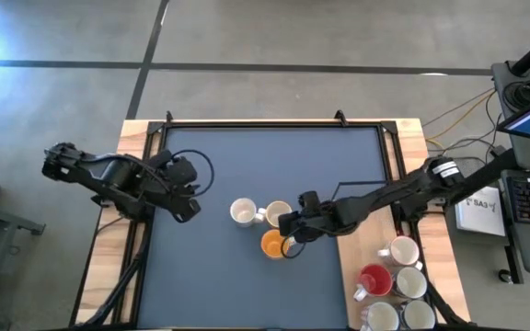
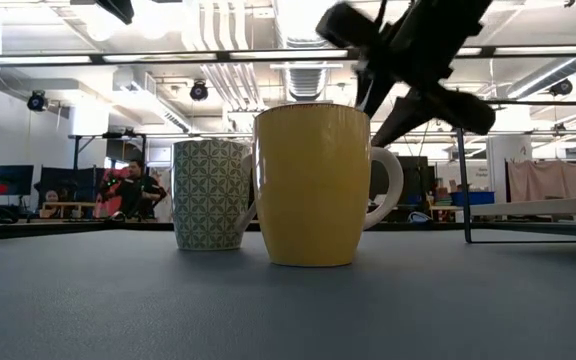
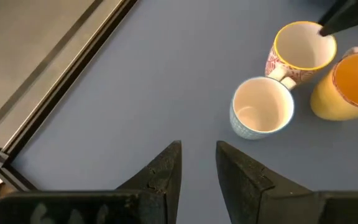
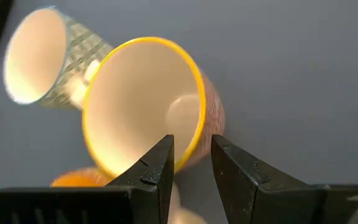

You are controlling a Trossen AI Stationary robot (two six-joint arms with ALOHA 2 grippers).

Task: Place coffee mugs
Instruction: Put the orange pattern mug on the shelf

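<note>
Three mugs stand close together on their bases on the blue mat. One is white and patterned (image 1: 242,212) (image 3: 263,107), one is yellow-rimmed (image 1: 279,216) (image 3: 304,46) (image 4: 142,106), and one is orange (image 1: 272,245) (image 2: 313,185). My right gripper (image 1: 294,223) (image 4: 191,152) is just above the yellow-rimmed mug with a narrow gap between its fingers; they stand on either side of the mug's rim. My left gripper (image 1: 191,210) (image 3: 199,152) hovers open to the left of the group, touching nothing. In the low view the orange mug hides the yellow-rimmed one. My right gripper comes slanting down from the table's right side. One finger (image 4: 160,165) is inside the yellow-rimmed mug and the other (image 4: 229,171) is outside its rim (image 4: 194,146). The mug stands upright on the mat. Whether the fingers touch the rim, I cannot tell.
Several more mugs, one of them red (image 1: 375,279) and the others white (image 1: 403,250), are bunched on the wooden strip at the table's right near corner. A black frame (image 1: 274,126) borders the mat. The mat (image 1: 274,165) is bare toward its far edge.
</note>
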